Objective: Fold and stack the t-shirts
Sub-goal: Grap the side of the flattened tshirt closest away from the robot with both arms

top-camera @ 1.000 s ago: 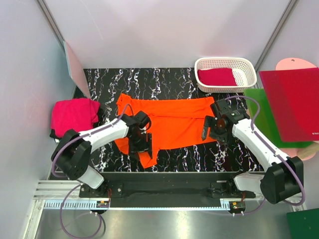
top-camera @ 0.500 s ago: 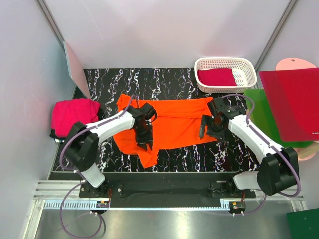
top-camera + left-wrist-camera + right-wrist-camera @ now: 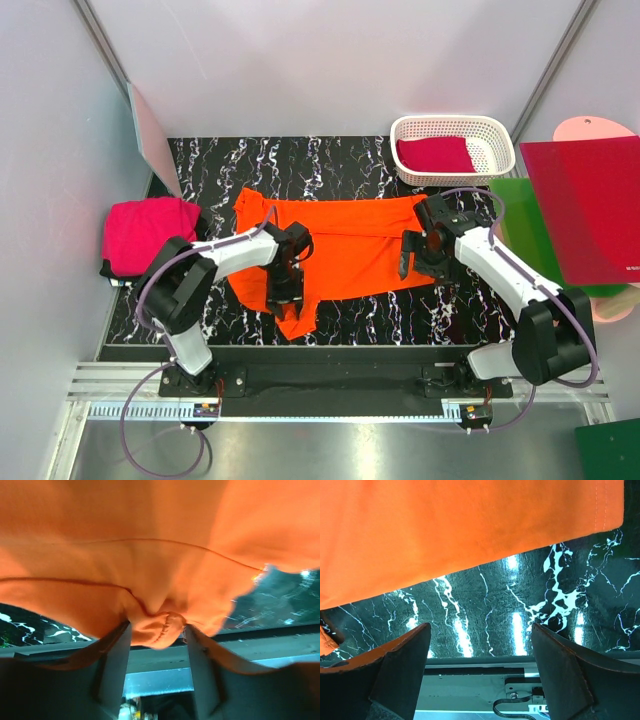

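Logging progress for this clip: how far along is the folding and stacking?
Done: a magenta t-shirt looks folded at far left. In hand: the orange t-shirt lies spread, the left pincer pinching a bunch of its cloth; the right pincer is open, empty, at its right edge. Left: finishing that fold, the crimson t-shirt in the basket, stacking.

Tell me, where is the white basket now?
In the top view, the white basket sits at the far right, holding a crimson t-shirt, just behind the green sheet.
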Available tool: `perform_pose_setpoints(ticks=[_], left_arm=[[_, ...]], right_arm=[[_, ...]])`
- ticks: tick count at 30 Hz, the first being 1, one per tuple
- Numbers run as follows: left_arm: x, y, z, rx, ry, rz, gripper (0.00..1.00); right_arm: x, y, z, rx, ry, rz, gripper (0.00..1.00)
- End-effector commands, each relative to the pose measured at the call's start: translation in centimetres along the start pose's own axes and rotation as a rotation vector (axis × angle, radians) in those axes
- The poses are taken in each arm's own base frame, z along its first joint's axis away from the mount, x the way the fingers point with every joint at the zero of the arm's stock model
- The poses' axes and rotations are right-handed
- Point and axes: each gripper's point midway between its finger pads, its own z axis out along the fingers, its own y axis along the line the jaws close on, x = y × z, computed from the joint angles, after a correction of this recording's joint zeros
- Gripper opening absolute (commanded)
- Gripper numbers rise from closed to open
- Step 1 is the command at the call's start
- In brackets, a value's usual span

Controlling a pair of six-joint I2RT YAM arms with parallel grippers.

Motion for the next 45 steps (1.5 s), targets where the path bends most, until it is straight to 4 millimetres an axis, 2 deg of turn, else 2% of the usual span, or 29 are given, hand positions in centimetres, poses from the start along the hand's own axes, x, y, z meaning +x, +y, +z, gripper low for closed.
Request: perform_pose_setpoints(ticks=[1,5,6,7,10,15,17,20,22,23,25,27,28,29,30,31,32,34,36,39,40,41,42,45], left_arm=[[1.5,0.6,1.4,-0.015,0.079,0.012,0.42],[2.0,1.0,1.8,-0.026,0.096,0.015,0.29],[2.0,1.0,1.7,-0.029,0.089,0.011,0.22],[2.1,1.1,1.6,-0.025,0.085,0.013,0.00],[2.5,1.2,1.1,-0.012,0.075,0.015,0.00],[4.4,2.4,-0.1,-0.024,0.100,0.016,0.00],[5.4,3.2,-0.5,-0.039,0.112,0.008,0.00],[6.4,4.0,-0.6,-0.039,0.114,-0.006,0.00],[6.9,4.4,-0.4,-0.043,0.125,-0.012,0.04],[7.1,4.6,-0.2,-0.047,0.135,-0.017,0.06],[7.2,4.7,0.0,-0.050,0.140,-0.022,0.18],[7.5,5.2,0.4,-0.063,0.145,-0.023,0.27],[7.6,5.4,0.6,-0.068,0.149,-0.024,0.36],[7.8,5.7,0.8,-0.077,0.155,-0.023,0.40],[7.9,5.8,1.0,-0.079,0.159,-0.024,0.44],[8.0,5.9,1.1,-0.079,0.162,-0.022,0.45],[8.2,6.2,1.3,-0.086,0.168,-0.024,0.45],[8.3,6.4,1.4,-0.091,0.170,-0.022,0.45],[8.3,6.6,1.4,-0.098,0.166,-0.017,0.45],[8.3,6.9,1.6,-0.109,0.161,-0.013,0.33],[8.2,7.0,1.6,-0.111,0.157,-0.013,0.25],[8.2,7.1,1.7,-0.115,0.154,-0.012,0.06],[8.2,7.1,1.7,-0.116,0.153,-0.013,0.00],[8.2,6.8,1.4,-0.097,0.145,-0.009,0.00]], right_arm=[[-1.5,0.8,-0.2,-0.025,-0.038,-0.013,0.89],[-1.6,0.9,0.1,-0.027,-0.036,-0.016,0.89],[-1.6,1.0,0.2,-0.029,-0.031,-0.020,0.89],[-1.6,1.0,0.3,-0.028,-0.028,-0.018,0.89],[-1.6,1.1,0.5,-0.033,-0.022,-0.022,0.89],[-1.5,1.0,0.9,-0.023,-0.008,-0.018,0.89],[-1.3,0.0,1.1,0.033,-0.008,0.007,0.89],[-1.0,-2.5,1.4,0.157,-0.018,0.116,0.90],[-0.9,-2.4,1.5,0.141,-0.027,0.208,0.89],[-0.2,-2.4,1.8,0.130,-0.004,0.248,0.89],[0.1,-1.5,2.0,0.080,-0.003,0.351,0.87],[1.5,-0.6,2.6,0.035,0.051,0.441,0.85],[1.8,-0.3,2.9,0.026,0.063,0.474,0.84],[3.4,0.3,3.5,-0.004,0.130,0.502,0.83],[3.9,0.7,3.8,-0.017,0.153,0.549,0.83],[4.3,1.0,4.2,-0.034,0.168,0.570,0.82],[5.8,1.0,4.8,-0.037,0.219,0.589,0.82],[7.5,0.9,5.6,-0.030,0.266,0.641,0.81],[8.2,1.4,5.7,-0.053,0.302,0.690,0.80],[8.6,1.5,6.1,-0.065,0.303,0.735,0.78],[8.5,1.5,6.1,-0.069,0.294,0.737,0.78],[8.3,1.5,6.2,-0.069,0.290,0.735,0.78],[8.2,1.6,6.2,-0.070,0.289,0.735,0.78],[7.5,2.0,6.1,-0.087,0.282,0.725,0.78]])
